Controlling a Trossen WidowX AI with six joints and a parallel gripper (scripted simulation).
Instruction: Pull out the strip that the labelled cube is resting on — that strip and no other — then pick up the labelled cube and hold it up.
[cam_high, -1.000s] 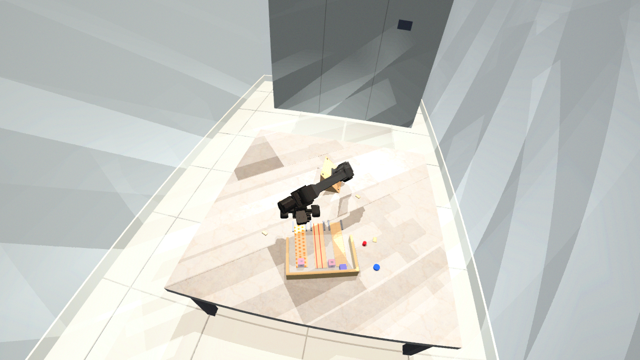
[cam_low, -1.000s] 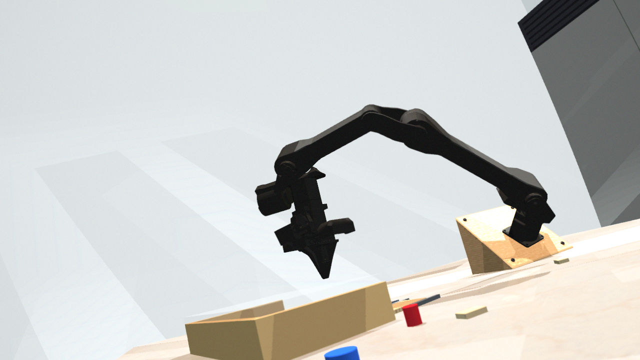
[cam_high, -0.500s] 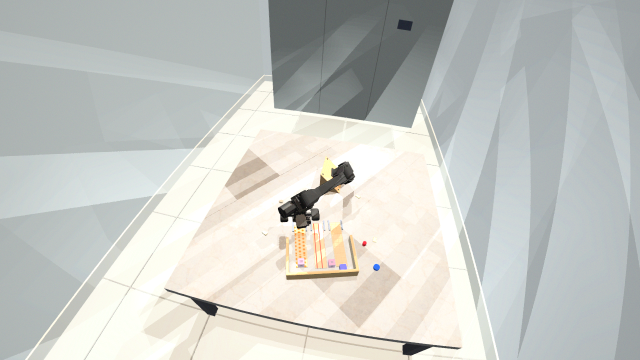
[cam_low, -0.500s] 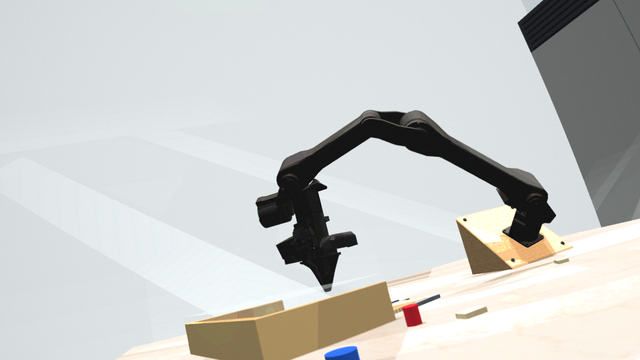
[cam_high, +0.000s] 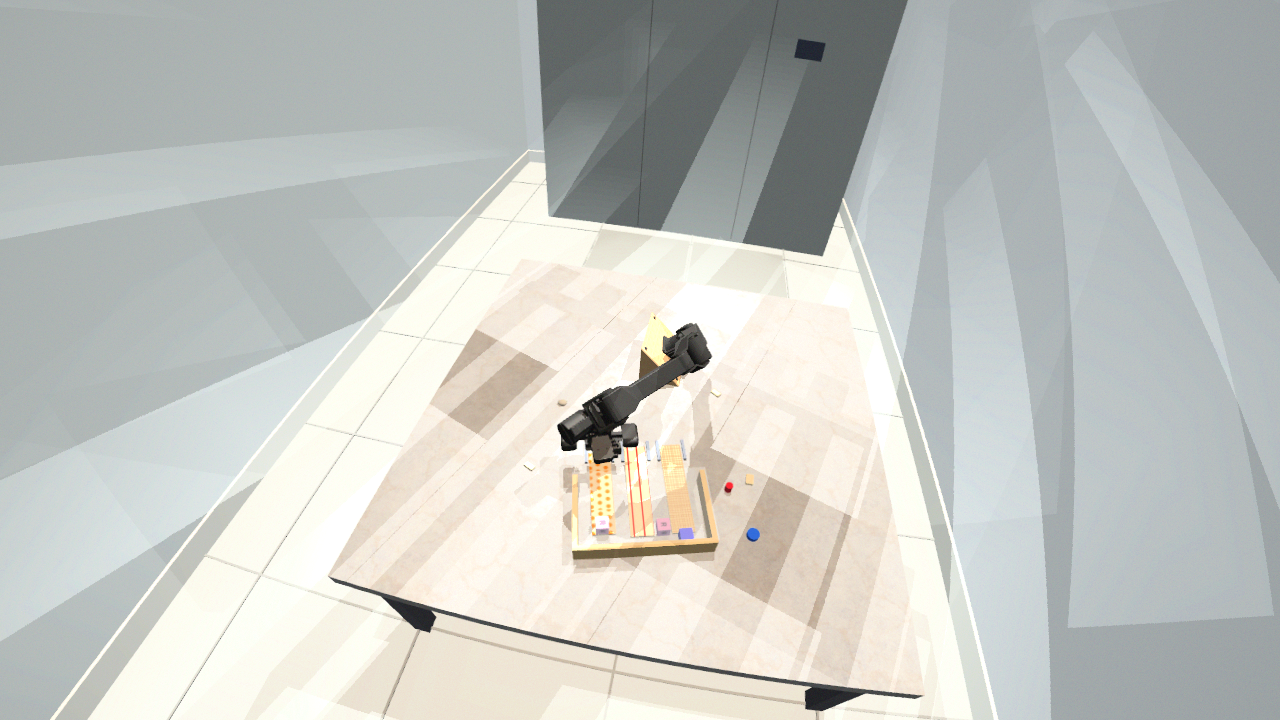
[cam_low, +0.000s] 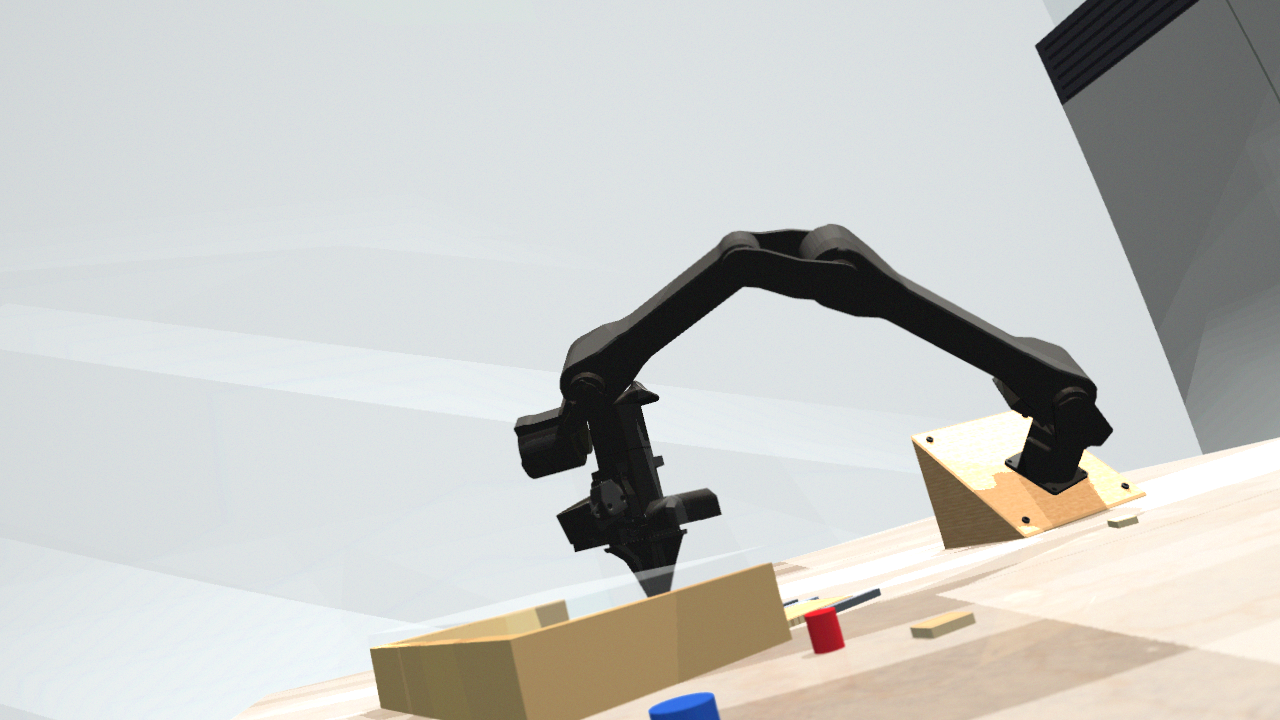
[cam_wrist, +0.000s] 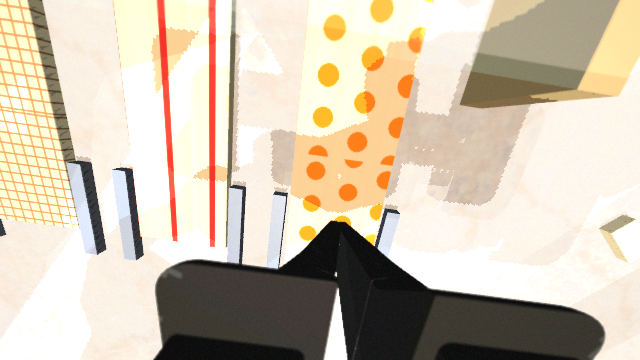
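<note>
My gripper (cam_low: 659, 594) (cam_wrist: 336, 229) is shut and empty. Its tips point down at the near end of the dotted strip (cam_high: 600, 494) (cam_wrist: 350, 80); I cannot tell if they touch it. A pink cube (cam_high: 602, 524) with a small mark rests on this strip's far end. The red-striped strip (cam_high: 639, 501) (cam_wrist: 192, 100) lies in the middle. A second marked pink cube (cam_high: 663, 524) stands between it and the grid strip (cam_high: 677, 492) (cam_wrist: 25, 125). A plain purple cube (cam_high: 686, 533) is at the grid strip's far end. The marks are too small to read.
A wooden wall (cam_high: 644, 549) (cam_low: 653, 640) encloses the cubes on three sides, with a clear cover over it. Grey rails (cam_wrist: 236, 225) (cam_wrist: 277, 227) flank the strips' near ends. A red cylinder (cam_high: 729, 487) (cam_low: 825, 630) and blue cylinder (cam_high: 752, 534) (cam_low: 684, 709) stand beside the enclosure.
</note>
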